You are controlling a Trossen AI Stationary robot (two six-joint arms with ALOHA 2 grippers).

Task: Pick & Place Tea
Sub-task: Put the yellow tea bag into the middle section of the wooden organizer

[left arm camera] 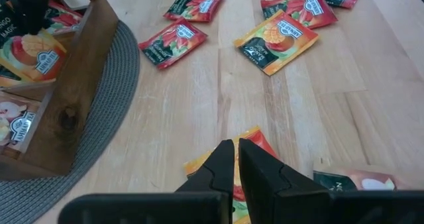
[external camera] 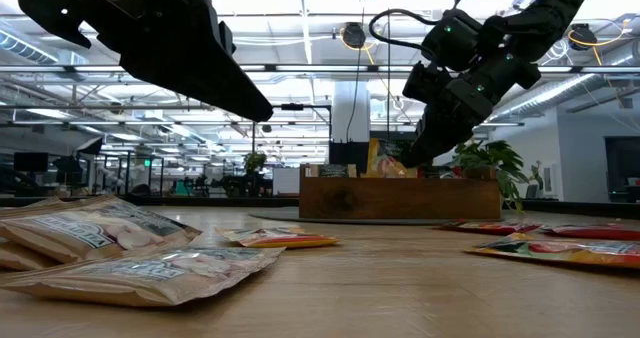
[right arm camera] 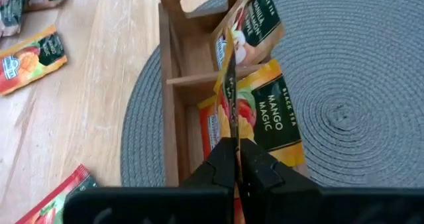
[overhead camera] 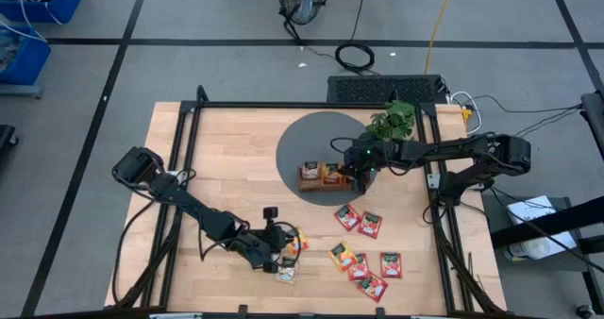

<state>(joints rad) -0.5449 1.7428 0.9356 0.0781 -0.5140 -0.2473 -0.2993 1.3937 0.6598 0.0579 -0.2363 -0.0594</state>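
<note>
The tea is small flat sachets. Several red and orange ones point(overhead camera: 370, 225) lie loose on the wooden table, and a few stand in the brown wooden tray point(overhead camera: 319, 186) on a round grey mat point(overhead camera: 302, 144). My right gripper point(right arm camera: 235, 159) hangs over the tray, shut on an orange-red sachet point(right arm camera: 229, 85) that shows edge-on. My left gripper point(left arm camera: 235, 159) is near the table's front edge, shut and empty, just above an orange sachet point(left arm camera: 260, 139) that lies flat. In the low view its tip point(external camera: 262, 113) hangs clear of the pale sachets point(external camera: 150, 263) below. My right gripper pinches the sachet's near edge point(right arm camera: 232, 134) between its two fingers. The fingers slant down from the table's right side, and the sachet sticks out ahead of them, on edge, over the tray's compartments. In the low view its lower part point(external camera: 385, 163) dips behind the tray's front wall.
A small green plant point(overhead camera: 394, 121) stands at the mat's far right, close behind my right arm. The tray holds a beige sachet point(right arm camera: 255, 28) and an orange mango one point(right arm camera: 275, 114). Bare wood lies between the mat and my left gripper.
</note>
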